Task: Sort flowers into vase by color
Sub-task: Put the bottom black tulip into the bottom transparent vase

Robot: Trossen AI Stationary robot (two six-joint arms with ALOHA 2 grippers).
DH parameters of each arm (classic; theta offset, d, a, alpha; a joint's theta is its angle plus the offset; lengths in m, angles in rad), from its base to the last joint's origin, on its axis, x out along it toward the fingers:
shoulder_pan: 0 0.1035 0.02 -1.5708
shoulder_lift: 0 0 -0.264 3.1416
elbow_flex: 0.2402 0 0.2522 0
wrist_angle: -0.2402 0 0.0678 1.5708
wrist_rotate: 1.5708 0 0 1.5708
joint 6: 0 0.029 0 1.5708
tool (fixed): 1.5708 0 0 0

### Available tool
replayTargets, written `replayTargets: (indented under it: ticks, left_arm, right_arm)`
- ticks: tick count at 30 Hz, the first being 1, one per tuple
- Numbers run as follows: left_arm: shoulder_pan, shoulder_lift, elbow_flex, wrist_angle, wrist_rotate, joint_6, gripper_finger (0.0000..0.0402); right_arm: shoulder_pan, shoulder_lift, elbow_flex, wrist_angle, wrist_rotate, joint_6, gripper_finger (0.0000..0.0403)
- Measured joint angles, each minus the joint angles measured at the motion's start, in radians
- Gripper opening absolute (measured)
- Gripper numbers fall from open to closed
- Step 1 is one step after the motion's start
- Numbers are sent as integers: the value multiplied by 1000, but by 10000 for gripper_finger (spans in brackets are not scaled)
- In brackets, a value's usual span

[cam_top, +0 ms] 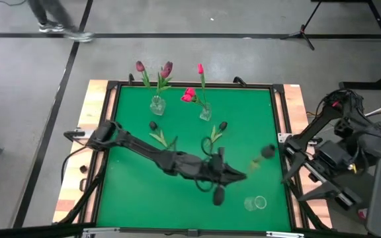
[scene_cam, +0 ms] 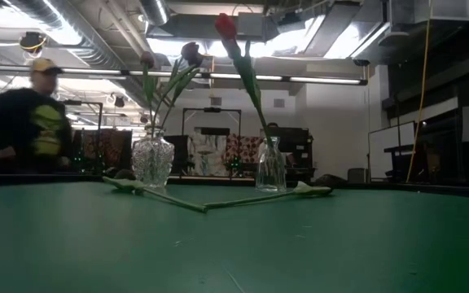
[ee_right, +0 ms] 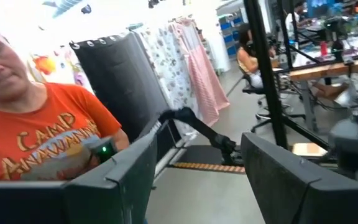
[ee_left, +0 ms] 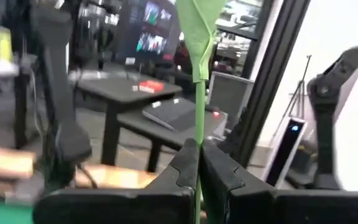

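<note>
One dark-headed flower (cam_top: 268, 152) rides in my left gripper (ee_left: 199, 163), fingers pinched tight on its green stem, right of centre in the high view, with its bud blurred toward the right edge of the green table (cam_top: 131, 192). I'd hold the stem upright and lower it straight into the empty glass vase (cam_top: 255, 203) at lower right (the other two hold purple and pink). Its long axis looks near vertical in the wrist view. My right gripper (ee_right: 194, 171) waits off-table, fingers spread.
</note>
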Motion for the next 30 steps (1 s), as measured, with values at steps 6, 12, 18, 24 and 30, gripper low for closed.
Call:
replayTargets:
  ticks: [6, 12, 18, 24, 30]
  left_arm:
    - [-13, 168, 222, -4, -47, 176, 1]
    - [-4, 228, 276, 37, -55, 154, 1]
    - [28, 232, 277, 96, -61, 0, 1]
    - [44, 232, 277, 140, -22, -77, 1]
    - [36, 264, 277, 247, -20, -81, 1]
  right_arm:
    - [23, 0, 0, 14, 7, 5, 234]
    - [55, 2, 0, 15, 26, 6, 234]
    - [60, 2, 0, 158, -57, -119, 234]
    - [60, -36, 1, 280, -130, -254, 234]
    - [57, -50, 0, 227, -108, -254, 234]
